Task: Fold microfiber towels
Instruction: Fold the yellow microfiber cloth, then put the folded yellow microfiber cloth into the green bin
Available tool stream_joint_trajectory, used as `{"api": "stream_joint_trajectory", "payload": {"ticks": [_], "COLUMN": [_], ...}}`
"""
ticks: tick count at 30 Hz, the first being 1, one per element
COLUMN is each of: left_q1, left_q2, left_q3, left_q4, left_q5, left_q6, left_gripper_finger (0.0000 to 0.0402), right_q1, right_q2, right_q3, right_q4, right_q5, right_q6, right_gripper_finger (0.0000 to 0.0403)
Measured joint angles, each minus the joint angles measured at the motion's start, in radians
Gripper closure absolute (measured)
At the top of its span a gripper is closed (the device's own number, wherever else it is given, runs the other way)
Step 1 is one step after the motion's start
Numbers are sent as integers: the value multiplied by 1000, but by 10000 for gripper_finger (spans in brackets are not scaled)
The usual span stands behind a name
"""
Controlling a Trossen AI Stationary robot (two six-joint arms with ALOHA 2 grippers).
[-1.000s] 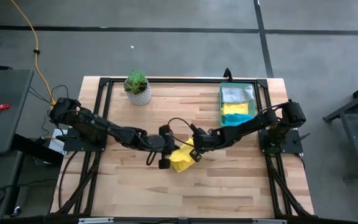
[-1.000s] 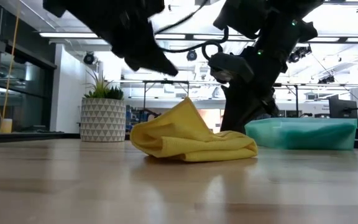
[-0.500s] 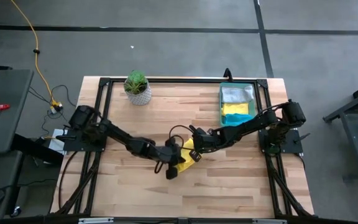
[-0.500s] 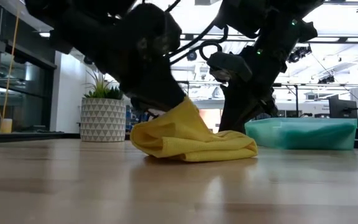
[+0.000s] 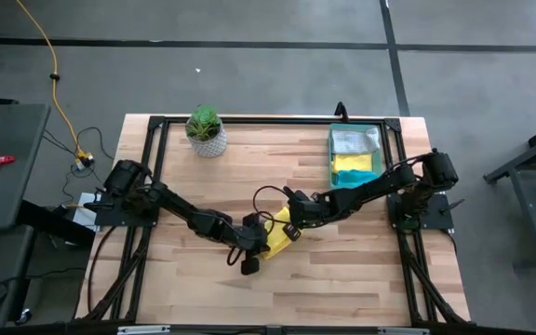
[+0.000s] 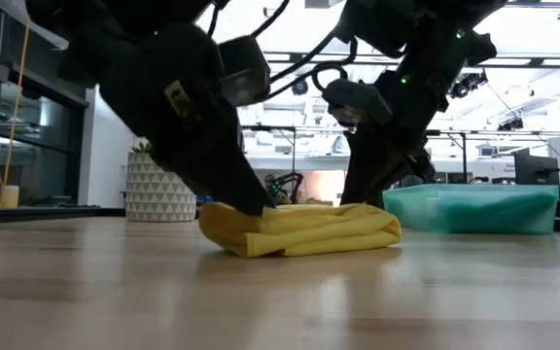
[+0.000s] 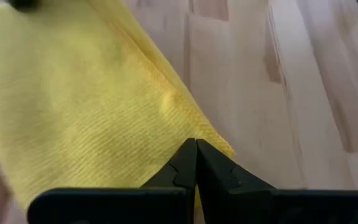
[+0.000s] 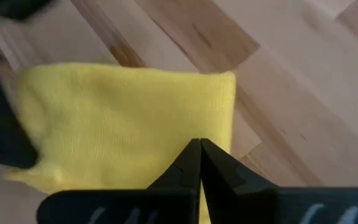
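High view: a folded yellow towel [image 5: 278,234] lies near the middle of the wooden table [image 5: 342,270], with both grippers on it.

Low view shows the towel [image 6: 299,230] flattened into a thick fold. The left gripper [image 5: 252,244], fingers pressed together, bears down on its near-left edge; the right gripper [image 5: 293,216], also closed, rests at its far side. More towels [image 5: 353,164] sit in the green tray [image 5: 381,149] at the table's far right corner. A potted plant [image 5: 206,130] stands far left.
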Motion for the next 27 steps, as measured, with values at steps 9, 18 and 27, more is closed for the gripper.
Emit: {"api": "stream_joint_trajectory", "payload": {"ticks": [9, 18, 27], "left_q1": [-12, -1, 37], "left_q2": [23, -7, -9], "left_q3": [-49, -53, -52], "left_q4": [8, -117, -136], "left_q5": [33, 43, 105], "left_q6": [8, 283, 402], "left_gripper_finger": [401, 401, 401], "right_q1": [-1, -22, -22], "right_q2": [-122, -141, -137], "right_q3": [0, 0, -34], "right_q4": [-53, -72, -149], "right_q5": [68, -153, -201], "right_q6": [-1, 136, 210], "right_gripper_finger": [403, 368, 193]}}
